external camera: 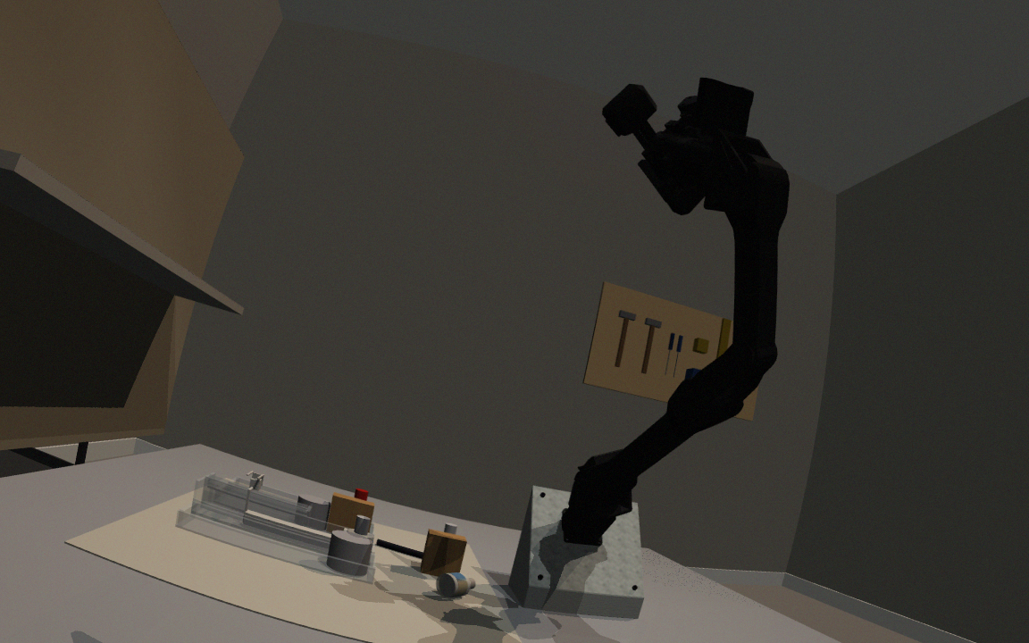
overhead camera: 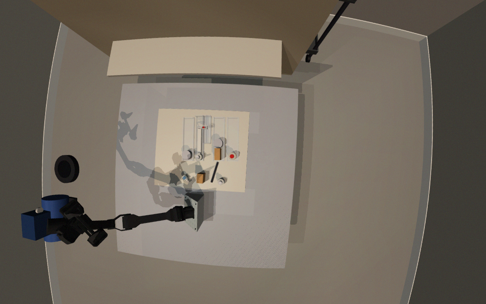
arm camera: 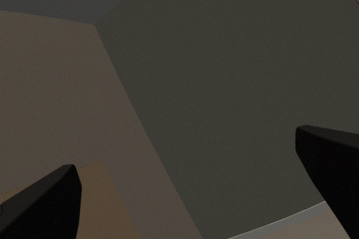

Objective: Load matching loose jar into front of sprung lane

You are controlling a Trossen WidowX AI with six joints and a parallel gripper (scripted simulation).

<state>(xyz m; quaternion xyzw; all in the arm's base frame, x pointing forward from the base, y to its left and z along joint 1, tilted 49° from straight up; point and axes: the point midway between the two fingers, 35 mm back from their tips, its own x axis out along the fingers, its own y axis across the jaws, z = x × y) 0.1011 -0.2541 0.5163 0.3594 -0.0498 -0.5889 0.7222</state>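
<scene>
Gaping wide on nothing, gripper [arm camera: 187,194] pointing at the walls high above the table, loose jar [external camera: 454,583] lying tipped on the mat [external camera: 206,572] near the base, pusher rack [external camera: 263,512] standing beyond, one jar [external camera: 348,550] at its front.

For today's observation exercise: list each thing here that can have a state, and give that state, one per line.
Gripper: open, holding nothing, raised high above the table.
Arm: reared up from its base block, away from the rack.
Small blue-banded jar: lying on its side on the mat.
Loose brown block: standing on the mat.
Black stick: lying flat.
</scene>
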